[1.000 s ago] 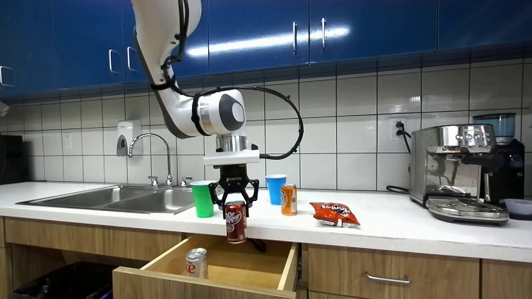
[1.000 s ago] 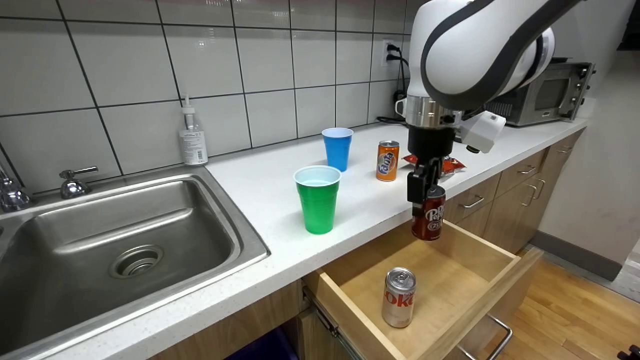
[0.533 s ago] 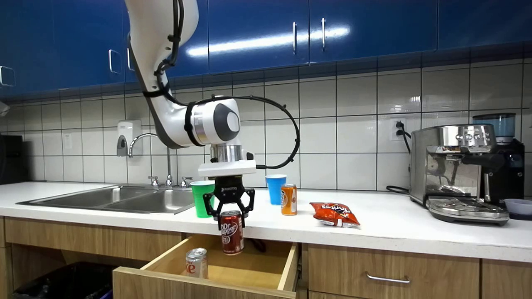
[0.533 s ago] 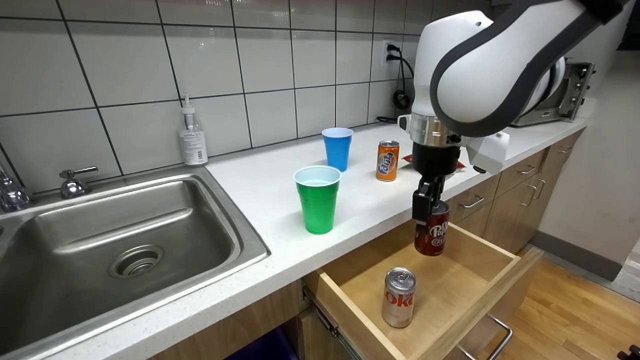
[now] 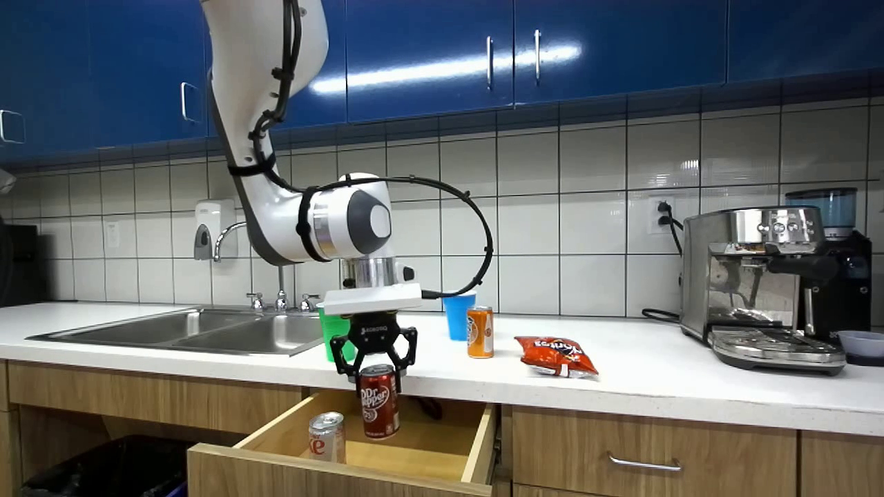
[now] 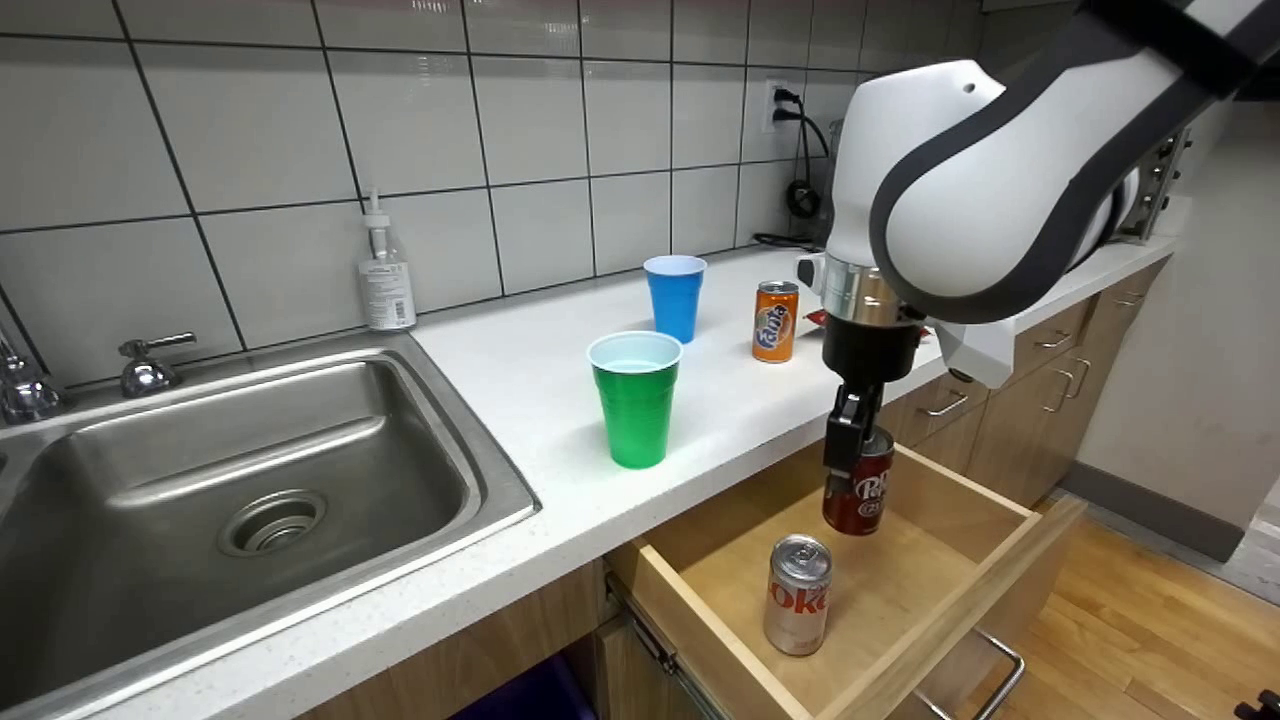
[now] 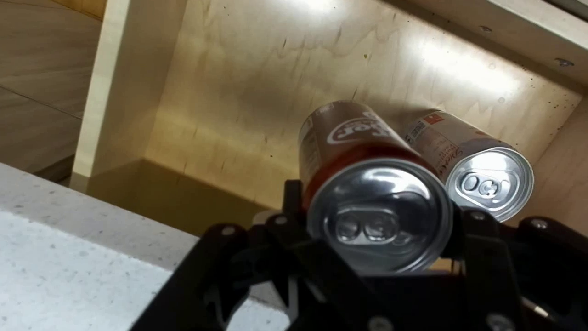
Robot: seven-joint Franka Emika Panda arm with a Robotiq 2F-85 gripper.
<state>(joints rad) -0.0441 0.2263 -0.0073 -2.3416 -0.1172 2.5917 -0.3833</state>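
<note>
The Dr Pepper can (image 5: 380,408) is glossy metal — the drawer (image 6: 905,580), smooth wood.

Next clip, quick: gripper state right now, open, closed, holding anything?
Gripper: closed, holding the Dr Pepper can over the open drawer.

On one side of the Coke can (image 6: 798,605), the drawer (image 6: 890,560) lies bare, leaving room below the hand (image 5: 378,388) and its gripped Dr Pepper can (image 5: 380,406); on the other, a side wall (image 6: 703,622) stands close. In front of the Coke can rises the front panel (image 5: 331,480); behind it, the tabletop (image 6: 740,405) covers the drawer's back, bearing the green cup (image 6: 637,405).
</note>
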